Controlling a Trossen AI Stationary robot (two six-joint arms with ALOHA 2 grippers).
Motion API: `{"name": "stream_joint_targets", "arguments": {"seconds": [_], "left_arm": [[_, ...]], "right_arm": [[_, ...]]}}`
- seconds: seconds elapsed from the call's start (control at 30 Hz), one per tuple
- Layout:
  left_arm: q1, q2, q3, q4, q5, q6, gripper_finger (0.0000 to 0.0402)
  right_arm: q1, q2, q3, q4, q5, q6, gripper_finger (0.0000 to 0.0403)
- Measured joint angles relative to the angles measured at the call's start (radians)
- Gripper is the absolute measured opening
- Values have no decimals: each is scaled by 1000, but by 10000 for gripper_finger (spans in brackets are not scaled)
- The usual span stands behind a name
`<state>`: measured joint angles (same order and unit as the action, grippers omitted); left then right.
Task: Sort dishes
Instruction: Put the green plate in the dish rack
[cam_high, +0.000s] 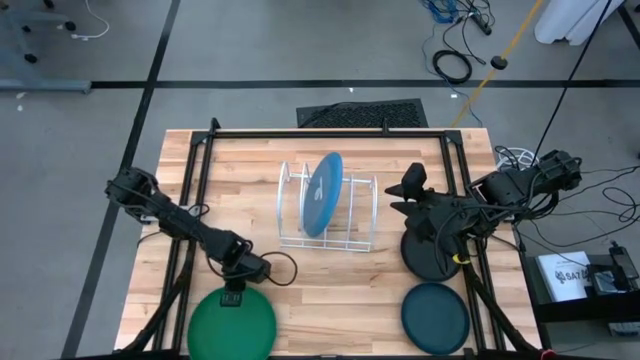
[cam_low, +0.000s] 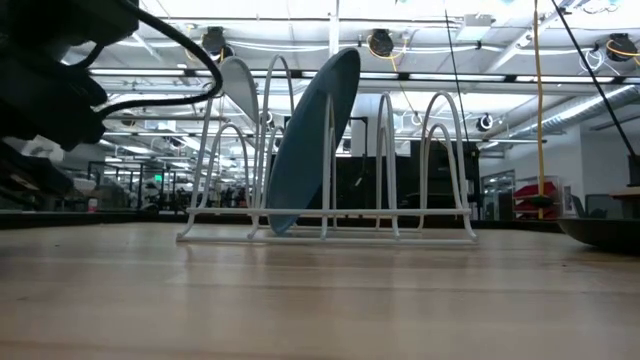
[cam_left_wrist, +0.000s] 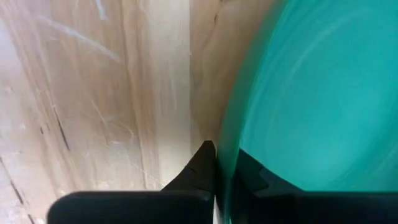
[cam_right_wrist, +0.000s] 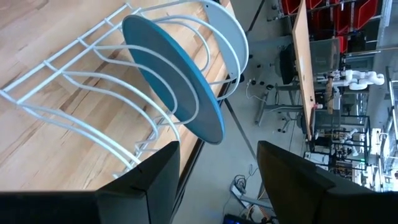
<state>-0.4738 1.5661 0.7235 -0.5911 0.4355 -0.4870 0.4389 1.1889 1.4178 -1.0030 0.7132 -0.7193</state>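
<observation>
A green plate (cam_high: 232, 322) lies at the table's near left. My left gripper (cam_high: 234, 296) is shut on its far rim; in the left wrist view (cam_left_wrist: 222, 163) the plate (cam_left_wrist: 311, 93) fills the picture's right side. A blue plate (cam_high: 323, 193) stands on edge in the white wire rack (cam_high: 352, 215) at the table's middle, leaning against its hoops (cam_low: 310, 140). A black plate (cam_high: 432, 258) lies flat at the right and a dark teal plate (cam_high: 435, 317) near of it. My right gripper (cam_high: 408, 195) is open and empty, right of the rack and above the black plate's far side. My left gripper pinches the green plate's far rim (cam_left_wrist: 225, 143) between its two fingers, one finger (cam_left_wrist: 200, 163) on the wood side and one (cam_left_wrist: 256, 179) on the plate's face. The fingers come from the far side, slanting down. I cannot tell whether the rim is off the table.
The rack's free slots (cam_right_wrist: 74, 68) lie left and right of the blue plate (cam_right_wrist: 174, 81). A black frame rail (cam_high: 330, 133) runs along the table's far edge, with rails down both sides. Bare wood (cam_high: 340, 290) lies between the green and teal plates.
</observation>
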Motion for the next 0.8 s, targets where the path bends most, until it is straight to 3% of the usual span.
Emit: {"name": "stream_joint_targets", "arguments": {"seconds": [0.13,0.37,0.8], "left_arm": [[0,-8,9,-31,6,-17,16],[1,-79,124,-287,-33,-36,13],[-2,-305,513,-744,-280,-185,13]], "right_arm": [[0,0,0,1,0,0,208],[0,0,0,14,0,-24,208],[0,0,0,50,-3,-33,208]]}}
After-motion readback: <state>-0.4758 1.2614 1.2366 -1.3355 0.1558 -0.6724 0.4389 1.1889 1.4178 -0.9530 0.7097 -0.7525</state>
